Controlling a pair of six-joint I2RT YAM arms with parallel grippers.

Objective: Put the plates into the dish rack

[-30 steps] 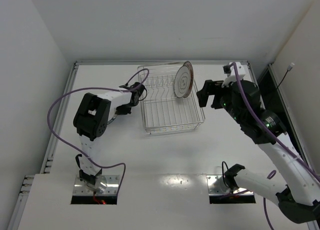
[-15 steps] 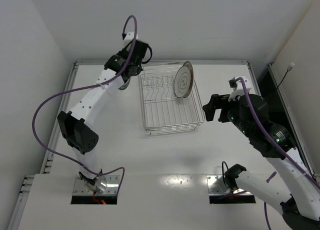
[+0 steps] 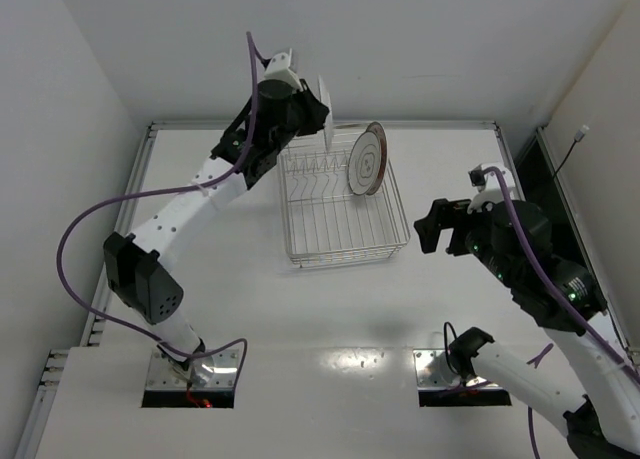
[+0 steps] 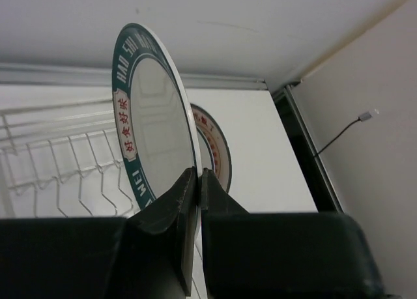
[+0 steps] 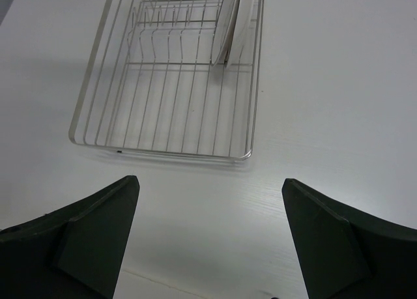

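Item 1, right gripper (image 3: 432, 226): raised over the bench (image 3: 300, 309) just right of the rack's near right corner. In the right wrist view its jaws (image 5: 210, 180) stand wide apart with nothing between them, and bare bench and the near rail of the rack show through the gap. Item 2, dish rack (image 3: 340, 224): a rectangular silver wire basket lying flat on the bench, at the far side and about central. A row of upright tines (image 4: 65, 175) runs along its far side, and the near part of the basket (image 5: 163, 103) holds nothing. Item 3, racked plate (image 3: 366, 159): round and white, with thin dark rings and a small central motif. It stands on edge at the far right end of the tine row, tilted, its top reaching past the rack's far rail. The right wrist view shows it edge-on (image 5: 231, 25), and the left wrist view shows a reddish lettered band on its rim (image 4: 218, 149). Item 4, left gripper (image 3: 312, 104): raised above the rack's far left corner on an outstretched arm. Its jaws (image 4: 197, 182) are clamped on the lower rim of the held plate (image 4: 153, 116). Item 5, held plate: white centre, dark green rim with pale lettering, carried upright on edge and clear of the rack. In the top view it appears edge-on (image 3: 324, 97), apart from the racked plate.
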